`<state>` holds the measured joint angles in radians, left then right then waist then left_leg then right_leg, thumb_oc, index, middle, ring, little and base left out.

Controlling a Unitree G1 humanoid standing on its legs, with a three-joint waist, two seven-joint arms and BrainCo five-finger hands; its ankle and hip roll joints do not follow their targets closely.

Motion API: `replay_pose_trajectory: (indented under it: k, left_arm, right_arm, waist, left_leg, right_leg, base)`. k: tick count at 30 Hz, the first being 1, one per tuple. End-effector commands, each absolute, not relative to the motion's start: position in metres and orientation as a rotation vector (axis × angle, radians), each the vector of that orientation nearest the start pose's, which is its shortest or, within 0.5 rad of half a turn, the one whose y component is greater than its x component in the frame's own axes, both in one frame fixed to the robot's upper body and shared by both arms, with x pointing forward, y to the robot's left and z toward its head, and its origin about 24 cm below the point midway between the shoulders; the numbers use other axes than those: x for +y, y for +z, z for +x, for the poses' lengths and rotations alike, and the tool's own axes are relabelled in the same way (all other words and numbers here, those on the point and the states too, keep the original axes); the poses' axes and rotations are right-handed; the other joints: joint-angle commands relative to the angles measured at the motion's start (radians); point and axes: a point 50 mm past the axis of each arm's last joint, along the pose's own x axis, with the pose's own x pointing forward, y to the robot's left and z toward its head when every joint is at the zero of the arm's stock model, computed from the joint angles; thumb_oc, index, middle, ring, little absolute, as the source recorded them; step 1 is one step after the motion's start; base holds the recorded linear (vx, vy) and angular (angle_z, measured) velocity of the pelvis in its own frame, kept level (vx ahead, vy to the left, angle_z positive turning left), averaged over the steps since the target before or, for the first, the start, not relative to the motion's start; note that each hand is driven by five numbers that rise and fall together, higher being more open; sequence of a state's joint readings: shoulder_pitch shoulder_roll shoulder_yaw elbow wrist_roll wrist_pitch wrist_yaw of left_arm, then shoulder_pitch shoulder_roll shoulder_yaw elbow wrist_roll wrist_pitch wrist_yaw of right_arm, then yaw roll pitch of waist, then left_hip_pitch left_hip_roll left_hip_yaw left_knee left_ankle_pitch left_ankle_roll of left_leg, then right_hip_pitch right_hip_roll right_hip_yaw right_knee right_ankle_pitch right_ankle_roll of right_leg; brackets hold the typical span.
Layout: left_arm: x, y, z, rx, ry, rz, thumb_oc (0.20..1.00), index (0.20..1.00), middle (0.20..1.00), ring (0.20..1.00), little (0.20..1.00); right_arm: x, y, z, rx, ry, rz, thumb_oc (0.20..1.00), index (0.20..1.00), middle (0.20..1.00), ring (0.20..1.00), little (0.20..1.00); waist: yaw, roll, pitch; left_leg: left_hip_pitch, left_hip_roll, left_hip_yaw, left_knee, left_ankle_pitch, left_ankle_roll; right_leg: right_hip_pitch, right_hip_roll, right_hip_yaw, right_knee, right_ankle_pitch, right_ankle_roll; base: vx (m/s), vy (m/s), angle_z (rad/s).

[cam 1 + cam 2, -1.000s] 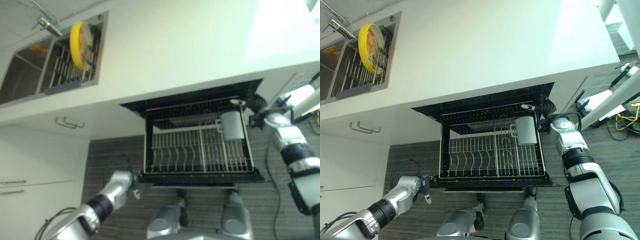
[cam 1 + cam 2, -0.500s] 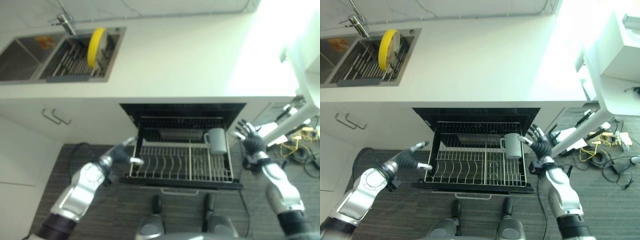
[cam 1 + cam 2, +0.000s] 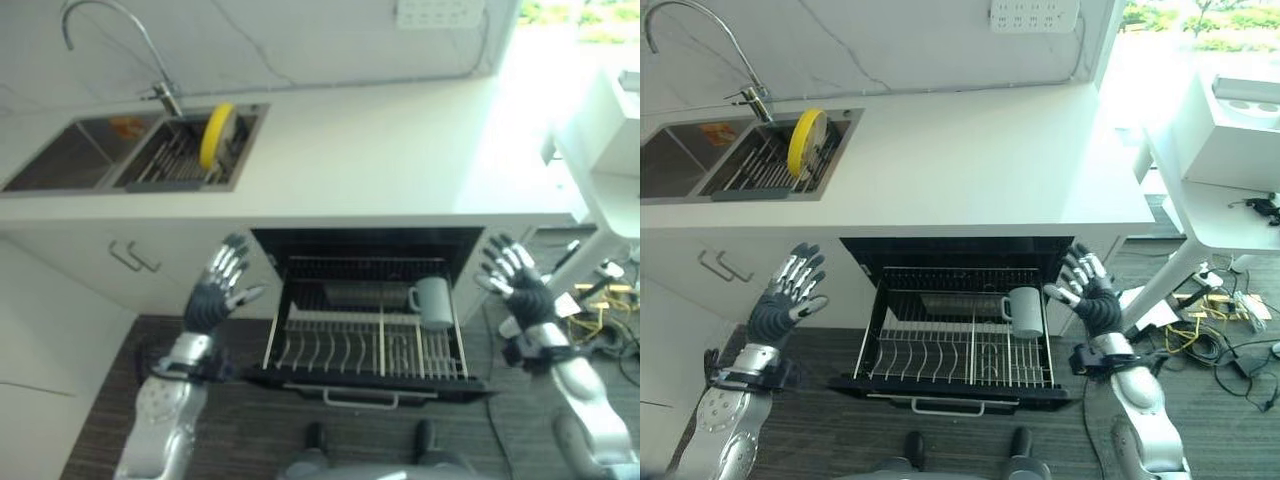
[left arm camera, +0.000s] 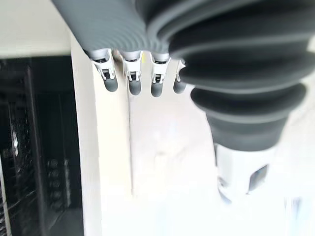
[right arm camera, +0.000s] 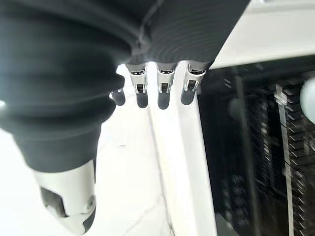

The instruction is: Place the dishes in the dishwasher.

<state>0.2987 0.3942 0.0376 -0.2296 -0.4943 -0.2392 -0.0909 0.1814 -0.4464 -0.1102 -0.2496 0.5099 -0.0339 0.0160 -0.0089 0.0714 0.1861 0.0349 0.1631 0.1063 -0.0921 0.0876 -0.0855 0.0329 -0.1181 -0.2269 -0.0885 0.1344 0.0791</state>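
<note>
Both hands, left hand [image 3: 787, 296] and right hand [image 3: 1089, 293], hang empty with fingers spread; a mug [image 3: 1024, 311] sits racked, while the yellow plate [image 3: 806, 142] waits in the sink [image 3: 680, 170].

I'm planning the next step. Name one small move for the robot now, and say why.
Probably reach the left hand toward the yellow plate standing in the sink rack. The dishwasher rack is pulled out and holds a mug, both hands, the right hand included, are open and hold nothing, and the plate is on the left.

Glossy white counter [image 3: 970, 150], wire-metal rack [image 3: 960, 340], matt grey mug [image 3: 1024, 311].
</note>
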Motion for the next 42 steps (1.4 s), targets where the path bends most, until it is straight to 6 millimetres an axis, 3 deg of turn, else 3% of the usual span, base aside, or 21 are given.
replay_pose_trajectory:
  k: [1, 4, 6, 7, 10, 12, 15, 16, 17, 19, 21, 25, 26, 27, 28, 29, 32, 34, 38, 40, 42]
  left_arm:
    - [0.223, 0.115, 0.206, -0.412, -0.117, -0.015, 1.000, 1.000, 1.000, 1.000, 1.000]
    - [0.224, 0.118, 0.210, -0.445, -0.106, -0.045, 1.000, 1.000, 1.000, 1.000, 1.000]
    - [0.226, 0.125, 0.215, -0.467, -0.118, -0.034, 1.000, 1.000, 1.000, 1.000, 1.000]
    - [0.230, 0.124, 0.219, -0.433, -0.149, -0.036, 1.000, 1.000, 1.000, 1.000, 1.000]
    - [0.229, 0.127, 0.216, -0.419, -0.230, 0.035, 1.000, 1.000, 1.000, 1.000, 1.000]
    - [0.232, 0.129, 0.212, -0.402, -0.264, 0.031, 1.000, 1.000, 1.000, 1.000, 1.000]
    - [0.234, 0.125, 0.213, -0.379, -0.255, -0.027, 1.000, 1.000, 1.000, 1.000, 1.000]
    - [0.232, 0.126, 0.213, -0.381, -0.247, -0.019, 1.000, 1.000, 1.000, 1.000, 1.000]
    - [0.226, 0.125, 0.216, -0.374, -0.242, -0.026, 1.000, 1.000, 1.000, 1.000, 1.000]
    - [0.218, 0.123, 0.219, -0.359, -0.260, -0.044, 1.000, 1.000, 1.000, 1.000, 1.000]
    - [0.209, 0.121, 0.225, -0.348, -0.285, -0.058, 1.000, 1.000, 1.000, 1.000, 1.000]
    - [0.213, 0.116, 0.222, -0.307, -0.306, -0.131, 1.000, 1.000, 1.000, 1.000, 1.000]
    - [0.211, 0.115, 0.221, -0.305, -0.316, -0.135, 1.000, 1.000, 1.000, 1.000, 1.000]
    - [0.211, 0.114, 0.221, -0.306, -0.318, -0.133, 1.000, 1.000, 1.000, 1.000, 1.000]
    - [0.206, 0.113, 0.218, -0.301, -0.331, -0.127, 1.000, 1.000, 1.000, 1.000, 1.000]
    - [0.205, 0.111, 0.216, -0.286, -0.334, -0.136, 1.000, 1.000, 1.000, 1.000, 1.000]
    - [0.208, 0.110, 0.215, -0.284, -0.316, -0.166, 1.000, 1.000, 1.000, 1.000, 1.000]
    - [0.213, 0.110, 0.210, -0.302, -0.279, -0.193, 1.000, 1.000, 1.000, 1.000, 1.000]
    - [0.216, 0.106, 0.203, -0.303, -0.242, -0.138, 1.000, 1.000, 1.000, 1.000, 1.000]
    - [0.220, 0.105, 0.202, -0.302, -0.193, -0.087, 1.000, 1.000, 1.000, 1.000, 1.000]
    - [0.225, 0.103, 0.203, -0.290, -0.203, -0.154, 1.000, 1.000, 1.000, 1.000, 1.000]
  right_arm:
    - [-0.251, 0.136, 0.229, -0.373, -0.027, 0.021, 1.000, 1.000, 1.000, 1.000, 1.000]
    - [-0.258, 0.152, 0.234, -0.419, -0.024, -0.029, 1.000, 1.000, 1.000, 1.000, 1.000]
    - [-0.261, 0.158, 0.237, -0.454, -0.055, -0.048, 1.000, 1.000, 1.000, 1.000, 1.000]
    - [-0.265, 0.159, 0.233, -0.474, -0.089, -0.024, 1.000, 1.000, 1.000, 1.000, 1.000]
    - [-0.266, 0.152, 0.220, -0.456, -0.083, -0.007, 1.000, 1.000, 1.000, 1.000, 1.000]
    - [-0.264, 0.152, 0.217, -0.468, -0.101, 0.003, 1.000, 1.000, 1.000, 1.000, 1.000]
    - [-0.262, 0.159, 0.220, -0.518, -0.153, 0.040, 1.000, 1.000, 1.000, 1.000, 1.000]
    - [-0.260, 0.161, 0.220, -0.524, -0.150, 0.033, 1.000, 1.000, 1.000, 1.000, 1.000]
    - [-0.258, 0.161, 0.217, -0.524, -0.154, 0.027, 1.000, 1.000, 1.000, 1.000, 1.000]
    - [-0.257, 0.159, 0.213, -0.529, -0.168, 0.035, 1.000, 1.000, 1.000, 1.000, 1.000]
    - [-0.258, 0.155, 0.209, -0.540, -0.193, 0.082, 1.000, 1.000, 1.000, 1.000, 1.000]
    - [-0.263, 0.155, 0.202, -0.523, -0.207, 0.099, 1.000, 1.000, 1.000, 1.000, 1.000]
    - [-0.260, 0.154, 0.202, -0.525, -0.207, 0.078, 1.000, 1.000, 1.000, 1.000, 1.000]
    - [-0.259, 0.154, 0.201, -0.526, -0.207, 0.072, 1.000, 1.000, 1.000, 1.000, 1.000]
    - [-0.260, 0.154, 0.201, -0.520, -0.212, 0.052, 1.000, 1.000, 1.000, 1.000, 1.000]
    - [-0.262, 0.156, 0.202, -0.505, -0.215, 0.036, 1.000, 1.000, 1.000, 1.000, 1.000]
    - [-0.266, 0.159, 0.205, -0.484, -0.196, -0.006, 1.000, 1.000, 1.000, 1.000, 1.000]
    - [-0.267, 0.154, 0.204, -0.447, -0.159, -0.032, 1.000, 1.000, 1.000, 1.000, 1.000]
    - [-0.271, 0.154, 0.204, -0.431, -0.121, -0.061, 1.000, 1.000, 1.000, 1.000, 1.000]
    - [-0.272, 0.158, 0.205, -0.452, -0.120, -0.078, 1.000, 1.000, 1.000, 1.000, 1.000]
    - [-0.271, 0.165, 0.206, -0.490, -0.142, -0.101, 1.000, 1.000, 1.000, 1.000, 1.000]
  waist:
    - [-0.017, -0.077, 0.043]
    - [-0.047, -0.076, 0.047]
    - [-0.071, -0.078, 0.056]
    - [-0.072, -0.092, 0.068]
    - [-0.063, -0.116, 0.079]
    - [-0.050, -0.111, 0.076]
    - [-0.036, -0.096, 0.059]
    - [-0.036, -0.096, 0.054]
    - [-0.050, -0.096, 0.044]
    - [-0.062, -0.103, 0.031]
    - [-0.076, -0.110, 0.023]
    - [-0.083, -0.088, 0.008]
    - [-0.083, -0.079, 0.008]
    - [-0.083, -0.077, 0.009]
    - [-0.076, -0.073, 0.012]
    - [-0.087, -0.071, 0.015]
    - [-0.107, -0.072, 0.013]
    - [-0.109, -0.062, 0.010]
    - [-0.078, -0.056, 0.003]
    - [-0.069, -0.051, 0.004]
    - [-0.081, -0.039, 0.009]
  left_leg:
    - [0.027, 0.091, 0.038, 0.184, -0.032, -0.076]
    - [0.087, 0.095, -0.032, 0.173, -0.078, -0.073]
    - [0.143, 0.088, -0.017, 0.120, -0.144, -0.074]
    - [0.155, 0.050, -0.019, 0.125, -0.204, -0.068]
    - [0.131, -0.026, -0.025, 0.181, -0.260, -0.038]
    - [0.137, -0.049, -0.008, 0.163, -0.258, -0.008]
    - [0.151, -0.083, 0.027, 0.084, -0.219, 0.038]
    - [0.158, -0.101, 0.034, 0.057, -0.207, 0.054]
    - [0.172, -0.129, 0.031, 0.016, -0.186, 0.075]
    - [0.172, -0.161, 0.013, 0.005, -0.183, 0.086]
    - [0.170, -0.193, -0.015, 0.005, -0.183, 0.095]
    - [0.187, -0.216, -0.052, 0.011, -0.167, 0.093]
    - [0.183, -0.215, -0.032, 0.061, -0.183, 0.079]
    - [0.178, -0.214, -0.027, 0.079, -0.191, 0.074]
    - [0.128, -0.197, 0.003, 0.186, -0.140, 0.036]
    - [0.086, -0.120, 0.099, 0.218, -0.081, -0.001]
    - [0.102, -0.036, 0.210, 0.148, -0.090, -0.004]
    - [0.111, 0.001, 0.160, 0.026, -0.033, -0.029]
    - [0.045, 0.078, 0.003, 0.005, 0.051, -0.060]
    - [0.030, 0.096, -0.019, 0.005, 0.049, -0.064]
    - [0.027, 0.117, 0.033, 0.005, 0.021, -0.081]
  right_leg:
    - [0.043, -0.051, 0.058, 0.001, -0.083, 0.037]
    - [-0.011, -0.093, 0.104, 0.005, -0.035, 0.058]
    - [-0.073, -0.158, 0.128, 0.026, 0.026, 0.114]
    - [-0.101, -0.248, 0.130, 0.048, 0.078, 0.170]
    - [-0.077, -0.305, 0.130, 0.040, 0.138, 0.173]
    - [-0.059, -0.243, 0.096, 0.089, 0.080, 0.158]
    - [-0.035, -0.085, 0.036, 0.194, -0.054, 0.115]
    - [-0.033, -0.037, 0.016, 0.233, -0.071, 0.102]
    - [-0.038, 0.052, 0.038, 0.289, -0.105, 0.073]
    - [-0.048, 0.110, 0.041, 0.286, -0.097, 0.056]
    - [-0.096, 0.103, 0.006, 0.289, -0.039, 0.063]
    - [-0.098, 0.115, -0.013, 0.277, -0.081, 0.029]
    - [-0.073, 0.119, -0.028, 0.256, -0.136, -0.002]
    - [-0.063, 0.121, -0.030, 0.247, -0.150, -0.011]
    - [-0.012, 0.118, -0.044, 0.207, -0.174, -0.033]
    - [0.023, 0.097, -0.062, 0.184, -0.177, -0.031]
    - [0.036, 0.067, -0.054, 0.167, -0.179, -0.017]
    - [0.054, 0.071, 0.024, 0.140, -0.187, -0.002]
    - [0.066, 0.070, 0.126, 0.129, -0.204, -0.007]
    - [0.059, 0.058, 0.135, 0.141, -0.217, -0.008]
    - [0.035, 0.015, 0.111, 0.148, -0.225, 0.011]
  base:
    - [-0.25, 0.594, 0.14]
    - [-0.19, 0.709, -0.02]
    - [-0.16, 0.794, -0.26]
    - [-0.06, 0.628, 0.11]
    - [-0.05, 0.506, 0.27]
    - [-0.09, 0.403, 0.45]
    - [-0.15, 0.396, 0.06]
    - [-0.08, 0.388, -0.25]
    - [-0.08, 0.293, -0.40]
    - [-0.04, 0.129, -0.23]
    - [0.02, -0.065, 0.10]
    - [0.09, -0.130, 0.41]
    - [0.05, -0.075, 0.27]
    - [0.02, -0.053, 0.25]
    - [0.01, 0.055, 0.38]
    - [0.01, 0.096, 0.35]
    - [0.04, 0.262, 0.31]
    - [0.14, 0.359, 0.11]
    - [0.18, 0.280, -0.60]
    - [0.15, 0.336, -0.88]
    - [0.14, 0.568, -0.69]
